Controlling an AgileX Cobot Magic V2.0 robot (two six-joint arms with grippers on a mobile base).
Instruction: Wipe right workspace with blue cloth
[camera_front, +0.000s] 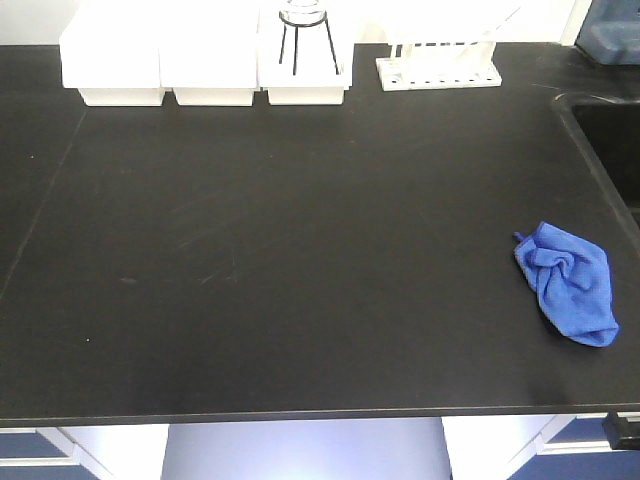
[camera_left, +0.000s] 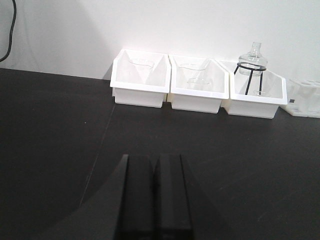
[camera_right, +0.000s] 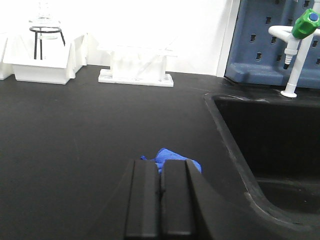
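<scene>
Crumpled, the blue cloth (camera_front: 567, 282) lies on the black countertop (camera_front: 300, 250) toward its front right, near the sink (camera_front: 610, 130). The right gripper (camera_right: 161, 165), fingers pressed together, hangs just before the cloth. The left gripper (camera_left: 154, 161), likewise closed and empty, faces three white bins (camera_left: 197, 87) at the back wall, beside a tube rack (camera_front: 438, 70).

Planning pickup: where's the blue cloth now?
Front view: the wrinkled royal-blue microfibre cloth lies at the right of the matte black countertop, just short of the recessed black sink; the right wrist view shows it just beyond the right hand.
</scene>
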